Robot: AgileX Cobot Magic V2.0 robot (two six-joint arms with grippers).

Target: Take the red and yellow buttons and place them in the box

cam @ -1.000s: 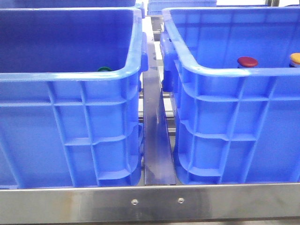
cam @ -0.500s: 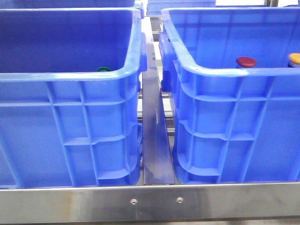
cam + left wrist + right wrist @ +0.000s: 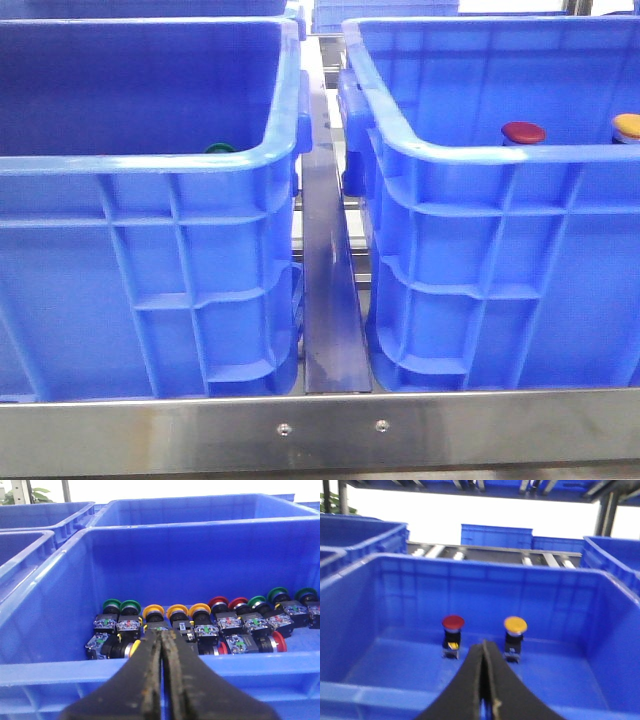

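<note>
The left gripper [image 3: 162, 652] has its two dark fingers pressed together with nothing between them, poised over the near rim of the left crate [image 3: 60, 667]. Inside that crate, along its floor, lies a crowded row of buttons on dark bodies: in the left wrist view five green caps [image 3: 111, 603] can be counted, three yellow caps [image 3: 153, 612] and two red caps [image 3: 218, 602] standing in the row, plus at least one more red one [image 3: 279, 641] and a yellow-trimmed one lying on their sides nearer the rim; some are partly hidden, so the count is not certain. The right gripper [image 3: 485, 677] is likewise closed tight and empty, poised over the near rim of the box [image 3: 370, 692]. In that box stand two buttons upright, near each other but apart: one red button [image 3: 453, 623] and one yellow button [image 3: 515, 625]. In the front view the two crates sit side by side on a metal frame [image 3: 330, 425], with a metal rail [image 3: 328, 290] between them; a green cap just peeks over the left crate's rim.
</note>
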